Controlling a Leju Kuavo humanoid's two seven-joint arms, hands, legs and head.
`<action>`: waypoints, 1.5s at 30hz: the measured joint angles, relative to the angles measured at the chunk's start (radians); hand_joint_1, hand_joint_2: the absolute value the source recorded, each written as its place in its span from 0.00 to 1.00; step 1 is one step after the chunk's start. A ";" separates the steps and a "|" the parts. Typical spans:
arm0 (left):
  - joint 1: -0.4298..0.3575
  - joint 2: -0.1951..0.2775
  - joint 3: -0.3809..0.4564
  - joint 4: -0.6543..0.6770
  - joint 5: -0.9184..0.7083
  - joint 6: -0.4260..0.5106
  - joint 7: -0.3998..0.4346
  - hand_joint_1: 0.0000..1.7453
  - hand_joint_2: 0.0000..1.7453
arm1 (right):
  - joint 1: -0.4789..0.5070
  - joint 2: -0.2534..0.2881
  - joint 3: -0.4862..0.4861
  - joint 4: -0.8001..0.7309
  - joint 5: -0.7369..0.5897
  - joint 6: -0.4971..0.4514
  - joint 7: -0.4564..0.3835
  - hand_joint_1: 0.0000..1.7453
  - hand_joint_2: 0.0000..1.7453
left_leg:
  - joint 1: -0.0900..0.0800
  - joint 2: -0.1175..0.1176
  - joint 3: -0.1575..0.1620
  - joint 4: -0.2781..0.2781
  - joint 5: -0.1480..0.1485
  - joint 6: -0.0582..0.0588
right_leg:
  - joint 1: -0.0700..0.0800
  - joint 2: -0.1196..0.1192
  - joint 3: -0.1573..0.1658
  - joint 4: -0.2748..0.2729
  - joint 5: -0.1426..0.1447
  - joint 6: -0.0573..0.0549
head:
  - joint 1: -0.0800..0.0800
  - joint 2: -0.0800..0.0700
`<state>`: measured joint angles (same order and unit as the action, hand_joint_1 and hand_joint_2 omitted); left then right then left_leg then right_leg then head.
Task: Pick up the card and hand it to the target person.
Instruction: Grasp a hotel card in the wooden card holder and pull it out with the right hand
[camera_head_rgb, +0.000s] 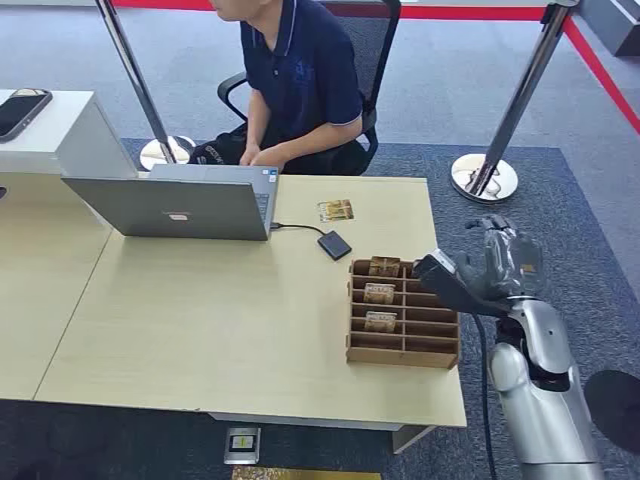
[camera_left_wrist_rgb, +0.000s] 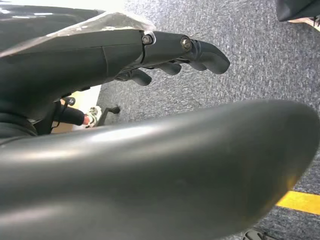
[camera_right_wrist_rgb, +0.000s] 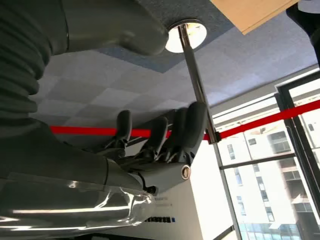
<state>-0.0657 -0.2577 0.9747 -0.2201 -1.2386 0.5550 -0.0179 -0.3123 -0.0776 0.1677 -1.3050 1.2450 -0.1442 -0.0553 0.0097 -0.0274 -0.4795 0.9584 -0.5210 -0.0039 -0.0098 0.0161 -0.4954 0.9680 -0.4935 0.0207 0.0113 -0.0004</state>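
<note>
Beside the card rack (camera_head_rgb: 403, 315), right hand (camera_head_rgb: 504, 262) hovers empty, fingers (camera_right_wrist_rgb: 158, 135) spread; left hand (camera_left_wrist_rgb: 177, 55) empty, fingers apart

Person (camera_head_rgb: 298, 80) cut off above (head); card (camera_head_rgb: 336, 210) print unreadable.

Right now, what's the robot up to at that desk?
The right hand hovers empty beside the wooden card rack at the table's right end, fingers apart. No card is picked yet; three sit in the rack's slots. A person sits behind the laptop. The left hand hangs over the carpet, holding nothing.
</note>
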 joint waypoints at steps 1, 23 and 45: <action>0.000 0.000 0.000 0.000 0.000 0.000 -0.001 0.00 0.00 | -0.002 0.000 0.002 0.002 0.001 0.002 0.001 0.33 1.00 | 0.000 0.000 0.000 0.000 0.000 0.000 | 0.000 0.000 0.000 0.000 0.000 0.000 | 0.000 0.000; -0.001 0.001 0.000 0.000 -0.002 0.000 -0.016 0.00 0.00 | -0.036 -0.020 0.078 0.088 0.034 0.039 0.038 0.45 1.00 | 0.000 0.000 -0.001 0.000 0.000 0.000 | 0.000 0.000 0.000 0.000 0.000 0.000 | 0.000 0.000; -0.008 0.002 0.019 0.000 0.009 0.001 -0.002 0.00 0.00 | -0.140 0.003 0.153 0.236 0.012 0.054 0.045 0.50 1.00 | 0.000 0.000 -0.001 0.000 0.000 0.000 | 0.000 0.000 -0.001 0.000 0.000 0.000 | 0.000 0.000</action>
<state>-0.0732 -0.2555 0.9937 -0.2201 -1.2293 0.5562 -0.0202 -0.4518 -0.0750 0.3211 -1.0693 1.2573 -0.0900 -0.0105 0.0097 -0.0274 -0.4806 0.9584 -0.5209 -0.0040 -0.0098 0.0160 -0.4964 0.9682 -0.4933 0.0207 0.0114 -0.0004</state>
